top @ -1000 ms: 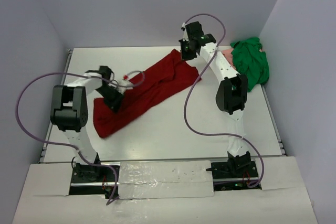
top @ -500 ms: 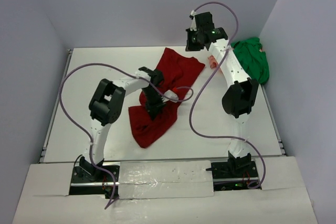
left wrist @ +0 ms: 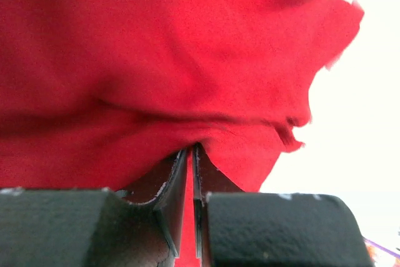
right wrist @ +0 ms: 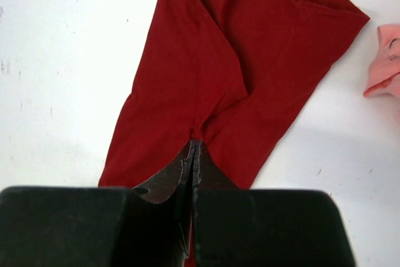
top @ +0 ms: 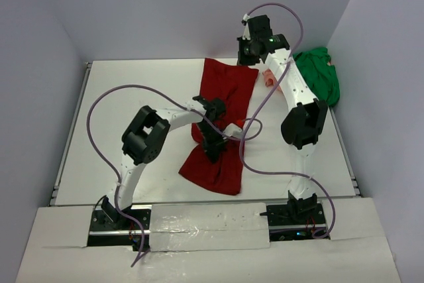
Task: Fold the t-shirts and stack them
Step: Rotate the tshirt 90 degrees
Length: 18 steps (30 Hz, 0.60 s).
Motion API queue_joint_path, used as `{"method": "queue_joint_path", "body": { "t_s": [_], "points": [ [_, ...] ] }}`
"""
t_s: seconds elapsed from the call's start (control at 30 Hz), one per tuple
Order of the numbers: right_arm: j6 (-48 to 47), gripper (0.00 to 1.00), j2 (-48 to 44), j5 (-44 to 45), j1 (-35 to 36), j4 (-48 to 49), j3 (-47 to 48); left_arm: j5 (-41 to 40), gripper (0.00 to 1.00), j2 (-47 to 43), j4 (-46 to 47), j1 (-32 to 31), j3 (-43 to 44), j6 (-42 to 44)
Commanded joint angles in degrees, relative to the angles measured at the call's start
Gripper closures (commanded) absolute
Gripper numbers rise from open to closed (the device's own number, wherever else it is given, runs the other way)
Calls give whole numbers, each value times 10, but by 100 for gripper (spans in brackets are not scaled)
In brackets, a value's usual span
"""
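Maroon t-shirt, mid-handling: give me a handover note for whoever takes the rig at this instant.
Left claw: shut on the maroon t-shirt near its middle, where the cloth is bunched.
Right claw: shut but empty, raised above the same shirt's far end.
The maroon shirt runs lengthwise across the table, rumpled.
The green t-shirt sits crumpled at the far right edge. The pink t-shirt lies between the two and is partly hidden by the right arm.
Done: nothing is folded or stacked.
Left: fold all three and stack them.

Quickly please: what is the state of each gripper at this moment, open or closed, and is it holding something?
The left gripper is closed, pinching the maroon t-shirt.
The right gripper is closed, holding nothing.
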Motion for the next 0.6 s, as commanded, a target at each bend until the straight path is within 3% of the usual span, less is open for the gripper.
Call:
{"method": "queue_joint_path", "body": {
  "t_s": [0.0,0.17,0.33,0.5,0.57],
  "points": [
    [7,100,-49,-2,-8,-2,22,73,83,-59,-39,6,-61,-5],
    [14,100,-52,-28,-7,-8,14,121,81,-127,-107,5,-141,36],
    [17,100,-49,-62,-3,9,-27,140,76,-181,-91,6,-155,23],
    [-57,100,-30,-28,38,44,-85,99,69,-231,12,42,-109,-38],
    [-82,100,-23,3,59,74,-121,43,68,-270,93,63,-94,-125]
  ]
}}
